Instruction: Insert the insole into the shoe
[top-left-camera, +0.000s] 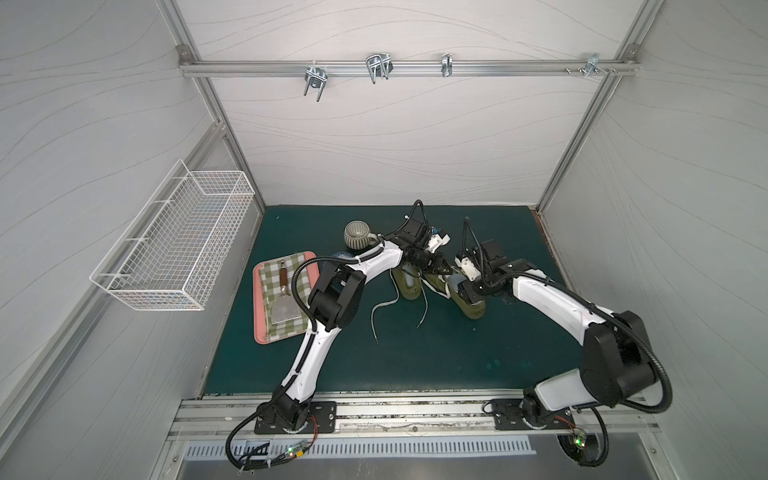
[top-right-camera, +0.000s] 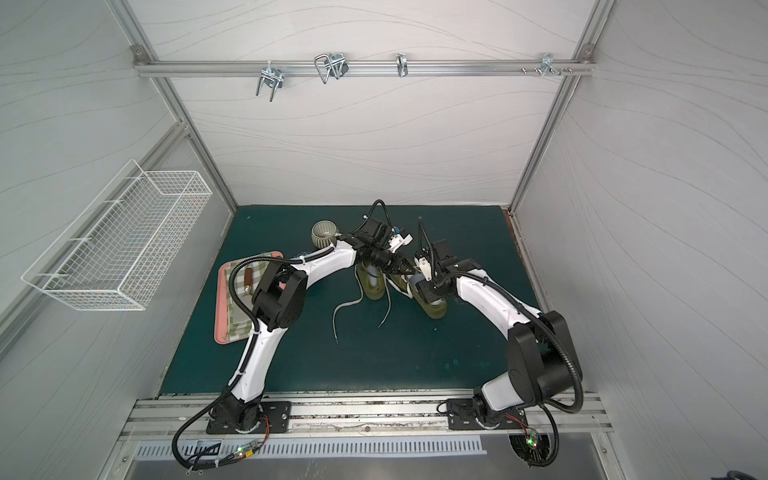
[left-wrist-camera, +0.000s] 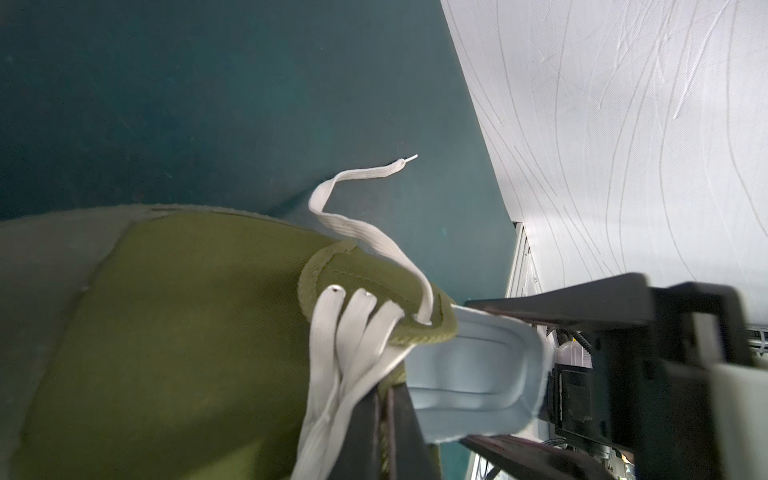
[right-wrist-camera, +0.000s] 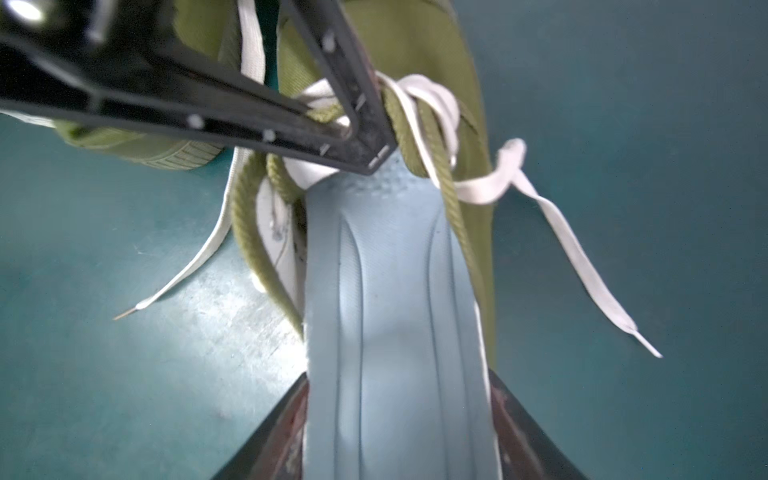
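An olive canvas shoe (top-left-camera: 471, 306) (left-wrist-camera: 187, 332) lies on the teal mat, right of centre in both top views (top-right-camera: 435, 308). My left gripper (left-wrist-camera: 384, 399) (top-left-camera: 444, 270) is shut on the shoe's braided collar edge beside the white laces (left-wrist-camera: 345, 332). A light-blue insole (right-wrist-camera: 395, 311) (left-wrist-camera: 469, 374) reaches toe-first into the shoe's opening, under the left gripper's tips (right-wrist-camera: 361, 137). My right gripper (right-wrist-camera: 395, 440) (top-left-camera: 457, 286) is shut on the insole. Its fingers (left-wrist-camera: 561, 301) flank the insole's heel end on both sides.
A second olive shoe (top-left-camera: 407, 286) lies just left, its laces (top-left-camera: 382, 307) trailing toward the front. A ribbed mug (top-left-camera: 359, 235) stands behind it. A pink tray (top-left-camera: 258, 307) holds a checked cloth and a spatula. A wire basket (top-left-camera: 178, 245) hangs on the left wall.
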